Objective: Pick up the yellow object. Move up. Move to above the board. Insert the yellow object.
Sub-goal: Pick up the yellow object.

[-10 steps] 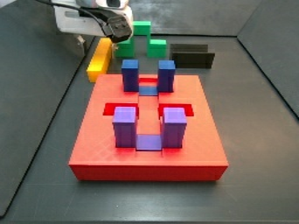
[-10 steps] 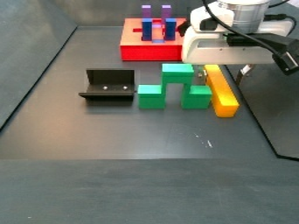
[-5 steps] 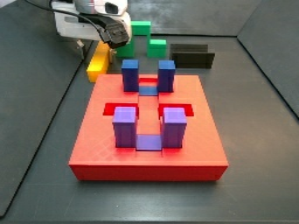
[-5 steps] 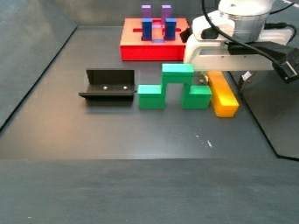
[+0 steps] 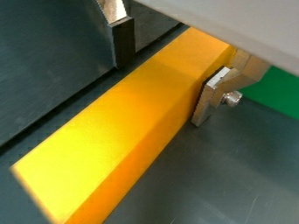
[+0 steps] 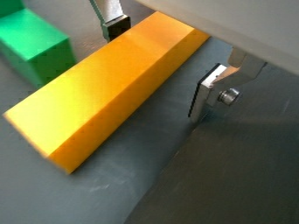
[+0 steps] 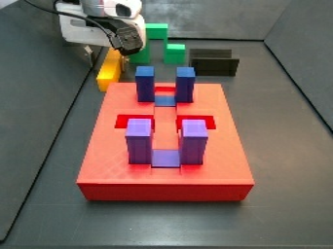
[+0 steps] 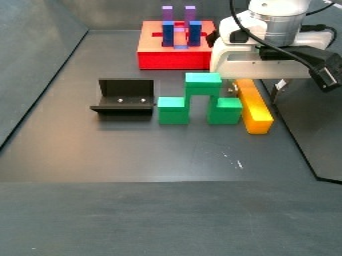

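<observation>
The yellow object lies flat on the dark floor next to the green stepped block; in a side view most of it shows under the arm. My gripper is low over it. In both wrist views the bar runs between my gripper's open fingers, with a gap at one finger. The red board with blue and purple posts lies apart from it.
The green stepped block sits right beside the bar. The black fixture stands beyond the green block. Grey walls close in the floor.
My gripper has come down a little, so its fingers now straddle the yellow bar. The bar and the other pieces have not moved.
</observation>
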